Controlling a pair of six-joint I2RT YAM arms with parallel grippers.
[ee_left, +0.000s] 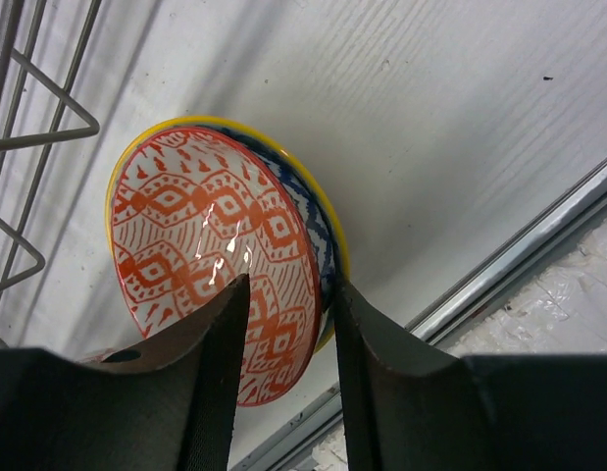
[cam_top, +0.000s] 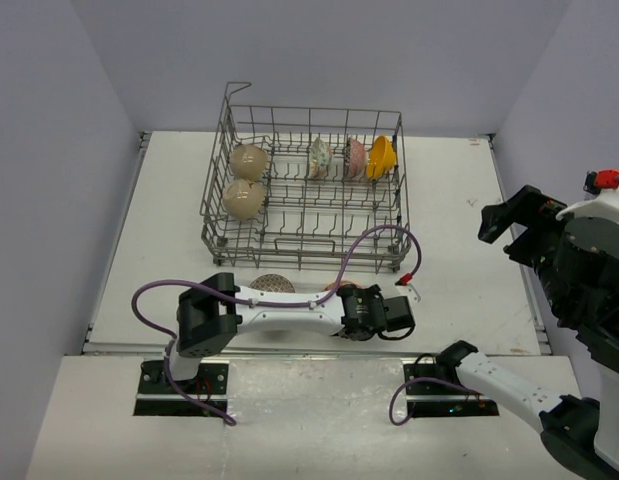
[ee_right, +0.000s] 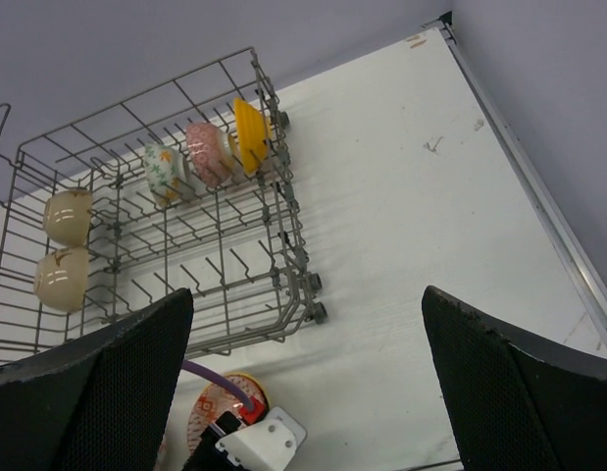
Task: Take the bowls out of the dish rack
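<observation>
Between the fingers of your left gripper lies the rim of the red-patterned bowl, nested in a blue-patterned bowl and a yellow-rimmed bowl on the table; the jaws stand parted, wider than the bowl wall, one finger inside the bowl and one outside the stack, so nothing is clamped. Draw back at a slant and a fingertip could hook that rim, tipping the red bowl out or dragging the stack toward the metal rail just beside the outer finger. The purple cable loops across the near corner of the dish rack and might snag a wire on your next reach. Beyond the inner finger, in the rack, wait the beige bowls, a green-patterned bowl, a pinkish bowl and an orange-yellow bowl, so about half the job looks left. Your right gripper hangs high, jaws spread wide on nothing. You cannot tell whether either pad touches the rim; the stack's near side is cut off behind the fingers, the top view hides it under the wrist, and a grey-patterned bowl lies half covered by the left forearm
</observation>
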